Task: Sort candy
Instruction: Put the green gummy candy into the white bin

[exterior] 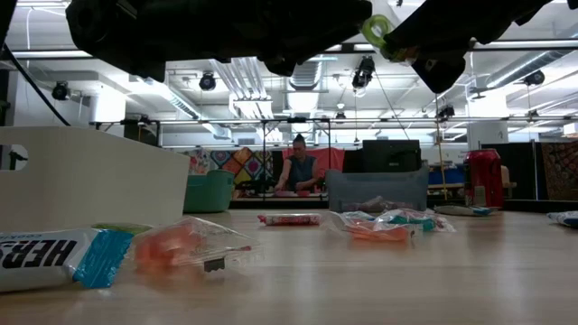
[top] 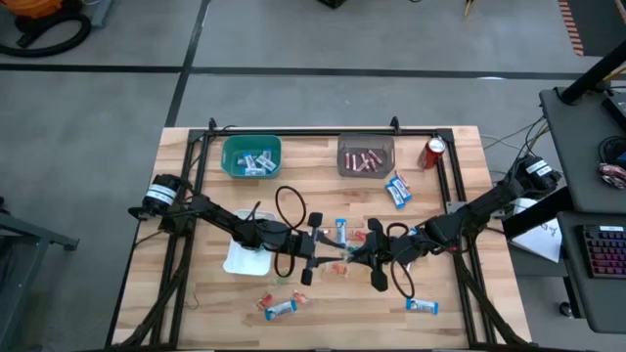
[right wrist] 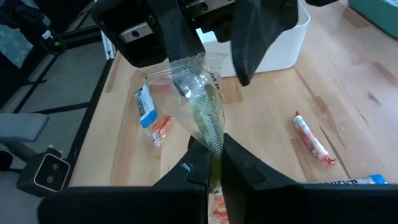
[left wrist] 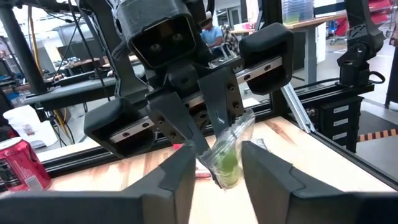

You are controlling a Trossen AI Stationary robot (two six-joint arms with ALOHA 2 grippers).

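In the high view, I am bringing both arms together in the middle of the frame. My left gripper [top: 315,256] is reaching in from the left and my right gripper [top: 364,256] from the right, both stretched high over the surface [top: 440,205]. The green candy [top: 343,256] is hanging between them. The green bin [top: 251,154] and grey bin [top: 365,154] are sitting along the upper edge, with the white tray [top: 245,258] just left of centre.

In the low view, the candy [exterior: 377,34] is showing at the top of the frame, lifted well clear of the wood. Loose sweets [exterior: 379,226] are lying below.

In the left wrist view, my left fingers [left wrist: 180,186] are standing slightly open on either side of the candy [left wrist: 227,163] at lower centre, not pressing on it. The right gripper [left wrist: 208,142] opposite is pinching the clear wrapper.

In the right wrist view, my right fingers [right wrist: 200,169] are clamped narrow on the lower end of the wrapper [right wrist: 202,99]. The left gripper [right wrist: 214,59] is straddling its upper end.

I judge this to be a handover (the wrapper is slippery and crinkly). To do it well, I should close the left fingers on the sweet itself, not on loose film. I should release the right only once that grip feels firm, and keep both wrists level so that nothing twists free.
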